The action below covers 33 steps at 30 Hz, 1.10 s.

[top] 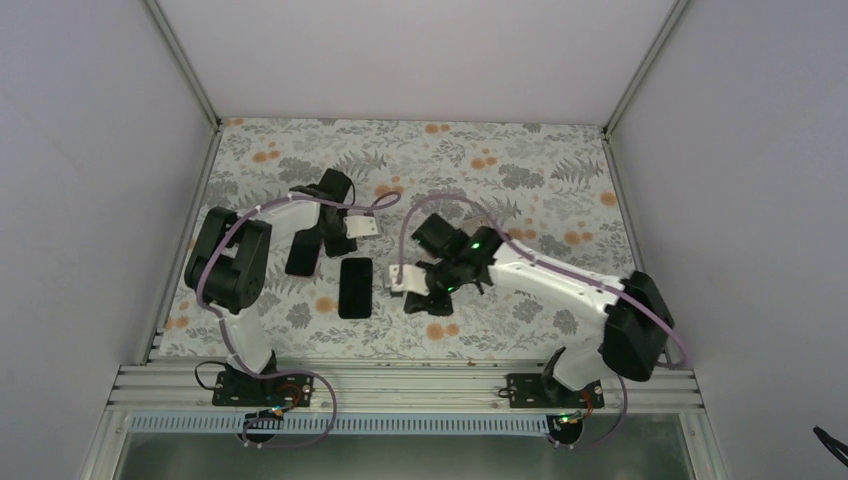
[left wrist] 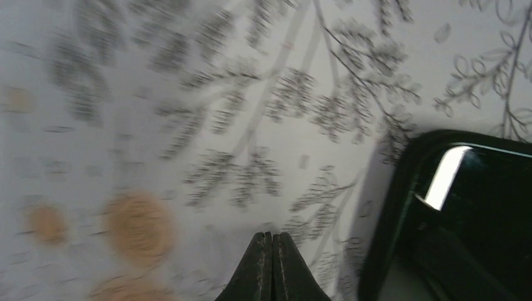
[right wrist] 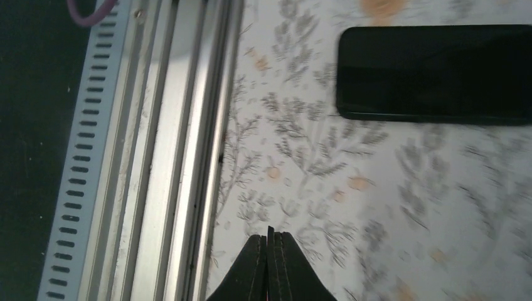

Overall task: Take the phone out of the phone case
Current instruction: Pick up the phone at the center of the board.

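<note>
The black phone [top: 355, 287] lies flat on the flowered table, in its case; it also shows at the top of the right wrist view [right wrist: 439, 72]. Another black phone lies just left of it, and the case's raised rim shows at the right of the left wrist view [left wrist: 401, 207]. My left gripper [top: 322, 240] [left wrist: 271, 237] is shut and empty, just above the table beside the case. My right gripper [top: 412, 298] [right wrist: 270, 237] is shut and empty, right of the phone and pointing toward it.
The aluminium rail [right wrist: 169, 157] along the table's near edge runs down the left of the right wrist view, close to the right fingers. White walls close in the table on three sides.
</note>
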Each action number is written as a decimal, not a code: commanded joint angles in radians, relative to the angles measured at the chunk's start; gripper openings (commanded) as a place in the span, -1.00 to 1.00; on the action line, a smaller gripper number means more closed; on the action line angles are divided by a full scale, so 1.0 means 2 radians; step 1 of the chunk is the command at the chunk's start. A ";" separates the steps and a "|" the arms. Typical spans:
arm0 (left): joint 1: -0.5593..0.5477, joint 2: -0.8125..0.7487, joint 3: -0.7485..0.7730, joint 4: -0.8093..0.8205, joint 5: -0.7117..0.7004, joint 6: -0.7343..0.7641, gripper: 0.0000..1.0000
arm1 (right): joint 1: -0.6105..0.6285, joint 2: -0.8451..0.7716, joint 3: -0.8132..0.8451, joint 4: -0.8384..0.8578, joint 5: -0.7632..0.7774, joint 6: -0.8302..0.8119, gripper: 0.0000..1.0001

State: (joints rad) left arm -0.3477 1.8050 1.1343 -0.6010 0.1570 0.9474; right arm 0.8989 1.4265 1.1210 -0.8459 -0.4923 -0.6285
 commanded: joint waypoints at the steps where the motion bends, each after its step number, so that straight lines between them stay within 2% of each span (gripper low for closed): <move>1: 0.002 0.030 0.011 -0.066 0.044 -0.010 -0.95 | 0.052 0.054 0.011 0.045 0.022 0.002 -0.93; 6: 0.013 0.052 0.007 -0.070 0.042 -0.008 -0.95 | 0.084 0.120 0.044 0.082 0.033 0.002 -0.93; 10: 0.017 0.066 0.002 -0.074 0.041 -0.007 -0.95 | 0.102 0.185 0.090 0.081 0.033 -0.002 -0.93; 15: 0.017 0.073 -0.019 -0.060 0.030 -0.005 -0.95 | 0.113 0.240 0.103 0.107 0.039 0.003 -0.93; 25: 0.017 0.070 -0.041 -0.061 0.020 -0.001 -0.95 | 0.117 0.267 0.090 0.156 0.058 0.025 -0.93; 28: 0.017 0.068 -0.055 -0.063 0.015 0.000 -0.95 | 0.121 0.280 0.088 0.169 0.084 0.035 -0.93; 33: 0.018 0.056 -0.081 -0.065 0.009 0.002 -0.95 | 0.113 0.291 0.095 0.162 0.097 0.043 -0.93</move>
State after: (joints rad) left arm -0.3141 1.8336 1.0847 -0.6083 0.2516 0.9340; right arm 1.1263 1.9884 1.3067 -0.5392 -0.3389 -0.5701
